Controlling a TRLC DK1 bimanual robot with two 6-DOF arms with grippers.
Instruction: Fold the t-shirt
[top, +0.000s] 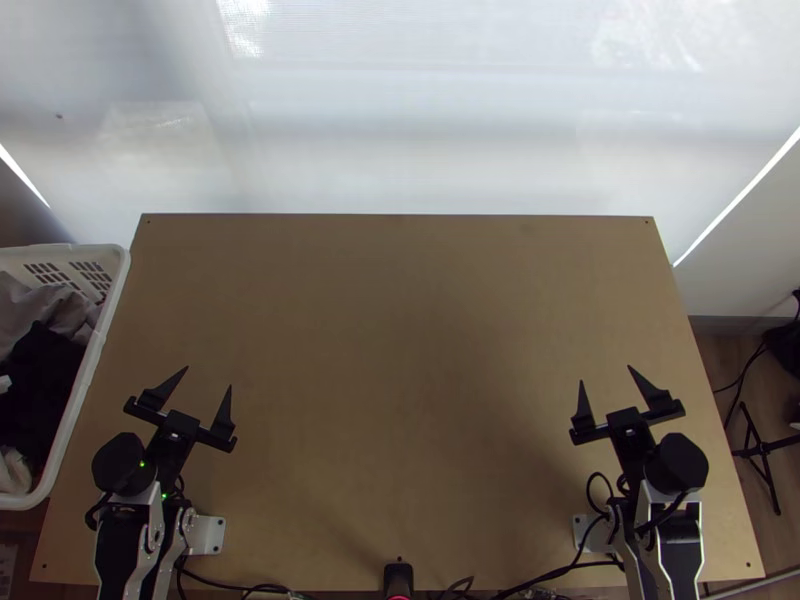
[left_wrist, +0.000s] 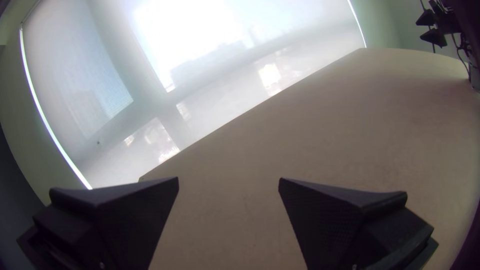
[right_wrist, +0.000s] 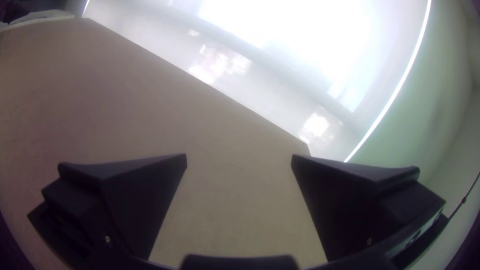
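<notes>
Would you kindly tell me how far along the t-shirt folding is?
No folding looks done: the dark cloth lies bunched in the white basket, and whether it is the t-shirt I cannot tell. Nothing is in hand; the left gripper and right gripper stand open. Probably everything remains: fetching, spreading, folding.

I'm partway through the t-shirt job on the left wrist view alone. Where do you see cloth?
Observer: In the white basket at the table's left edge, grey cloth and black cloth lie bunched.
Operator: Is the right gripper holding any?
Observer: No. The right gripper is open, with nothing between its fingers.
Operator: Has it crossed to my side?
Observer: No, it is over the table's right part, close to its own arm's base.
</notes>
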